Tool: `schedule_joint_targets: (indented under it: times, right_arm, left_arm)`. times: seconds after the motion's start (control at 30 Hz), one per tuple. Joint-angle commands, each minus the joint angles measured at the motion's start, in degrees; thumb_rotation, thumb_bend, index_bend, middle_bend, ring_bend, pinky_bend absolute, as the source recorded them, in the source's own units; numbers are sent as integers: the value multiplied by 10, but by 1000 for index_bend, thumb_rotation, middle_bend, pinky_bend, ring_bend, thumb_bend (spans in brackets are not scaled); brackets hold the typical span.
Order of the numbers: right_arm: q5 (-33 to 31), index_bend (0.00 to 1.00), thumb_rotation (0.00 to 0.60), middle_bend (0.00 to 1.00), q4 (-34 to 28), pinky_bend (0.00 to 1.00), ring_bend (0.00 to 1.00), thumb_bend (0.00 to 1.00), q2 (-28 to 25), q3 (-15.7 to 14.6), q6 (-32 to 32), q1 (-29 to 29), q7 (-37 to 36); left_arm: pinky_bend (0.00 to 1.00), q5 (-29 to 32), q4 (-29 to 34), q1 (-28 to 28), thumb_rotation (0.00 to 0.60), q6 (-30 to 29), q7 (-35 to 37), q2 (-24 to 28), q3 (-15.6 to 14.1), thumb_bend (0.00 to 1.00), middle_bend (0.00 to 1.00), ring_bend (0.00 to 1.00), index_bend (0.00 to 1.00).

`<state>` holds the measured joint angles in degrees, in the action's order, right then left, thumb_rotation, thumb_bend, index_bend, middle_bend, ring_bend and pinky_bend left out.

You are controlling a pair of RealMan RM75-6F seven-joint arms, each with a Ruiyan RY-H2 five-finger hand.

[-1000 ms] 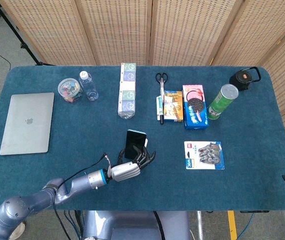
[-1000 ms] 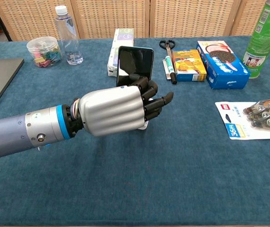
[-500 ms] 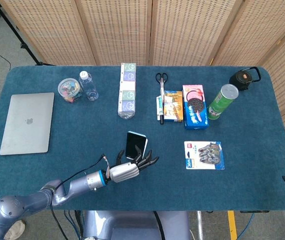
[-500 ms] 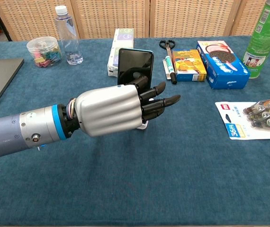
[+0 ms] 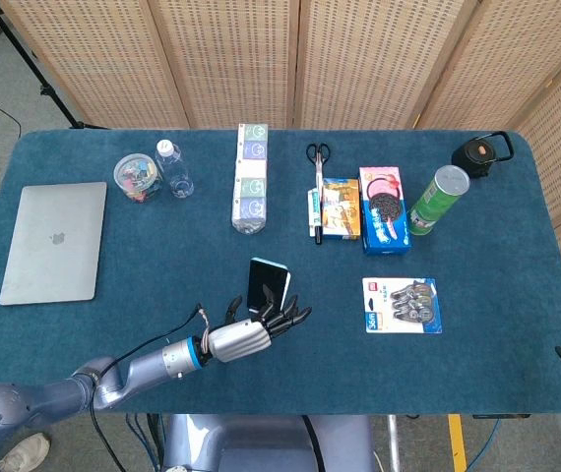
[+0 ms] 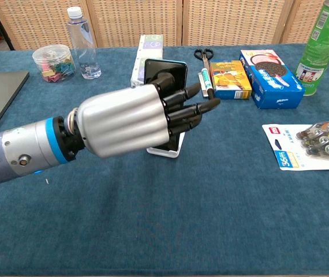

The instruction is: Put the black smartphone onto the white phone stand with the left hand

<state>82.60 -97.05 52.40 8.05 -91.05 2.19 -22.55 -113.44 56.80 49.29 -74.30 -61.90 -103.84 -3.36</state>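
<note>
- Your black slab smartphone (image 5: 267,284) already leans on the small white plastic phone stand (image 6: 165,150). It sits upright with its long axis rising and tilted back, and its dark screen faces you.
- It lies just ahead of your left hand (image 5: 248,336), toward the far edge of the blue felt worktop (image 5: 477,364). In the head view the fingers overlap the phone's lower part, and I see no gap. In the chest view the silver back of the hand covers most of the phone, so contact cannot be confirmed there.
- The left hand holds nothing. Its black fingers are stretched forward and slightly spread, not curled around the phone, so I read it as released.
- The left hand is the only one near the phone. Only a fingertip of the right hand shows, at the right edge of the head view.
- I judge the placing done, so the next move is to take the hand away to the left, toward the laptop. Keep the fingertips low and clear of the stand's front lip, since a nudge there could tip the phone.
</note>
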Motion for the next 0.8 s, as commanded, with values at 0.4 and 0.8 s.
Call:
schedule_joint_targets:
  times: [0.4, 0.8]
  right_arm:
    - [4, 0, 600, 0, -4, 0, 0, 0, 6, -4, 6, -5, 22]
    - [-10, 0, 600, 0, -13, 0, 0, 0, 28, -6, 29, -19, 92]
  left_arm:
    - [278, 82, 156, -118, 600, -191, 285, 144, 22, 0, 0, 105, 163]
    - [112, 290, 261, -309, 600, -235, 701, 254, -2, 0, 0, 14, 150]
